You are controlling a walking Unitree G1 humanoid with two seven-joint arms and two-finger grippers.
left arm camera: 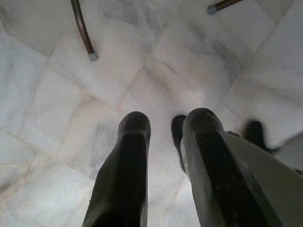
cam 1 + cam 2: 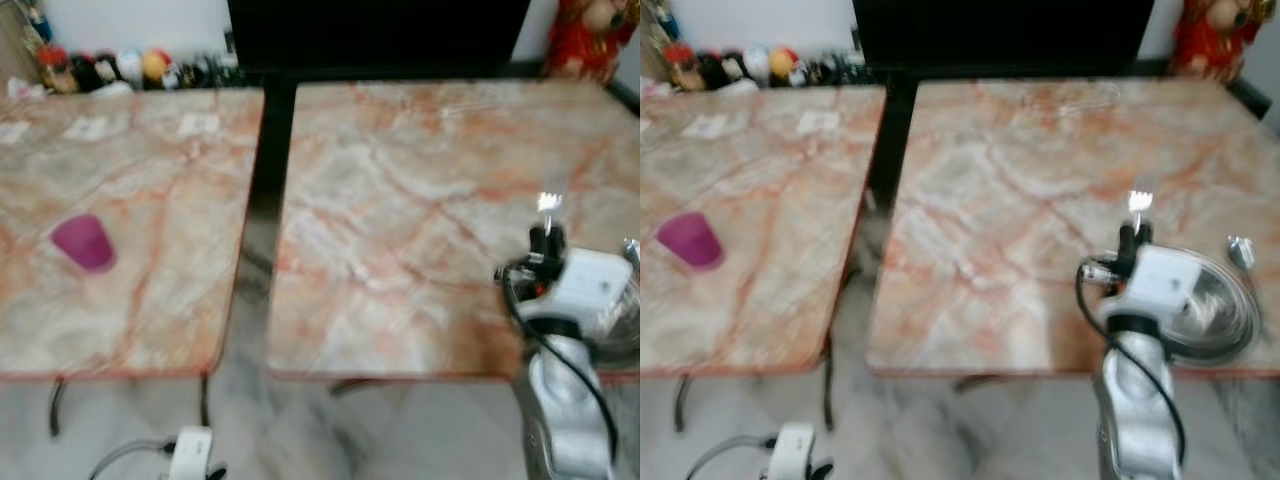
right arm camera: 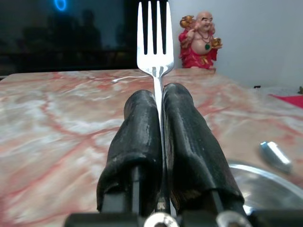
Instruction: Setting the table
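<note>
My right gripper is shut on a silver fork, holding it about level with the tines forward. It hovers over the front right part of the right marble table, at the left rim of a shiny metal plate. A small silver utensil end lies by the plate's far right rim. A purple cup stands on the left marble table. My left gripper hangs low over the floor, open, with nothing between its fingers.
A narrow gap separates the two tables. Small toys and paper cards line the left table's far side. A red figurine stands at the back right, beside a dark cabinet. Table legs stand on the marble floor.
</note>
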